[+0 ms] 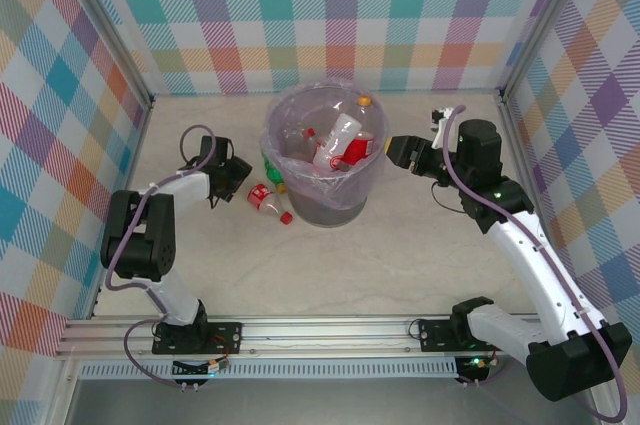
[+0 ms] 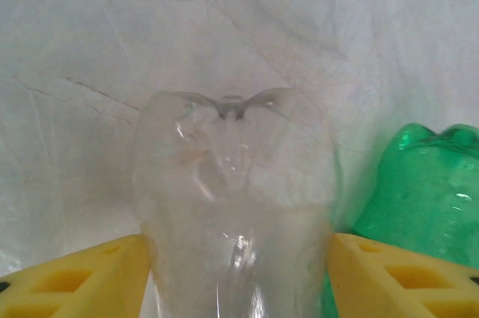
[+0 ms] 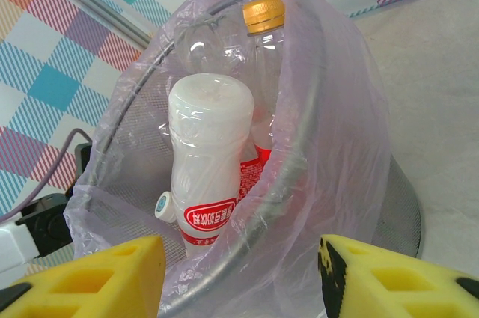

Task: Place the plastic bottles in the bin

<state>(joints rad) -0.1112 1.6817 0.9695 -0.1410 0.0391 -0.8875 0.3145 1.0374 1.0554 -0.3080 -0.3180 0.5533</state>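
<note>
Reaching for clear bottle (image 2: 236,206), left fingers (image 2: 75,277); right fingers (image 3: 90,277) spread.

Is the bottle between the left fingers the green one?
No, the left fingers flank a clear bottle; the green bottle lies beside it, outside the fingers.

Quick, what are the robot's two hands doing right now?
Left gripper: open, reaching for a small clear plastic bottle.
Right gripper: open, holding nothing.
</note>
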